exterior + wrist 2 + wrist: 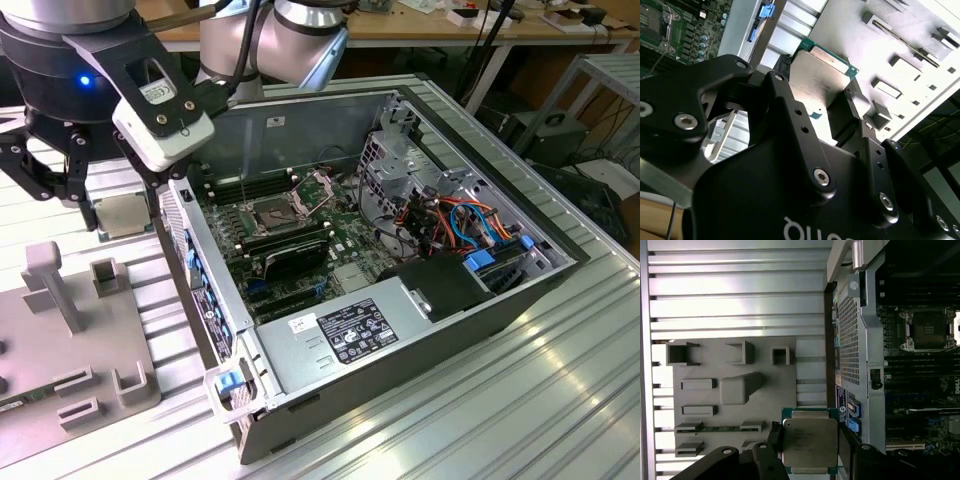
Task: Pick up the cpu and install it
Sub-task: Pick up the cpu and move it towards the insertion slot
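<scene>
The cpu (123, 214) is a flat square chip with a dull silver top and a green edge. It hangs in my gripper (122, 216), which is shut on its two opposite sides. In the exterior view it is above the ribbed table, just off the left wall of the open computer case (400, 330). Both wrist views show the cpu (821, 75) (809, 442) clamped between the black fingers (849, 96) (773, 434). The dark square socket (274, 212) (929, 329) sits on the motherboard with its metal bracket (320, 188) hinged up.
A grey fixture plate (60, 340) (735, 390) with raised blocks and slots lies on the table at the exterior view's left, below the gripper. Inside the case are black memory sticks (285, 240), a power supply (350, 330) and bundled cables (470, 225).
</scene>
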Controlling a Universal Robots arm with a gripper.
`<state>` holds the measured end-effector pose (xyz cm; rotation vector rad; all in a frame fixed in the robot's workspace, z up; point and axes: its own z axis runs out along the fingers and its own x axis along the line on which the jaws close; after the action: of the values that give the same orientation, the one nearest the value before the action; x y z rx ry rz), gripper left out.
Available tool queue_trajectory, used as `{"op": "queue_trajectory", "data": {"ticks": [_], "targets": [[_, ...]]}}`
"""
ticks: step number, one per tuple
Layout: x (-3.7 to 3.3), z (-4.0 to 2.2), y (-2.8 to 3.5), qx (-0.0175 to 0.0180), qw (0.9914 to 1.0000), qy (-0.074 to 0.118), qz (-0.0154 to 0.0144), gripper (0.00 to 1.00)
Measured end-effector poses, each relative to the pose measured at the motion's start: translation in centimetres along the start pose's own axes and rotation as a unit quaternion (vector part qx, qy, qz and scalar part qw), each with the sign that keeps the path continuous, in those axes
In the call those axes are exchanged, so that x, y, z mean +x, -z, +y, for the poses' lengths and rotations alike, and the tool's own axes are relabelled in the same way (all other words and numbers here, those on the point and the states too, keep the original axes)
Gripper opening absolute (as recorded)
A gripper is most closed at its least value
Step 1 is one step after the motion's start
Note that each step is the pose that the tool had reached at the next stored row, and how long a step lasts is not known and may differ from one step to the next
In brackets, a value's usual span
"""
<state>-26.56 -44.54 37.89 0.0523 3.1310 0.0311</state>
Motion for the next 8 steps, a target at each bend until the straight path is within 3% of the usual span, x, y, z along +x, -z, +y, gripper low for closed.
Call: {"op": "queue_trajectory", "data": {"ticks": [8], "targets": [[-0.17, 0.01, 0.00, 0.0000, 1.00000, 0.000, 0.0000, 0.55]]}}
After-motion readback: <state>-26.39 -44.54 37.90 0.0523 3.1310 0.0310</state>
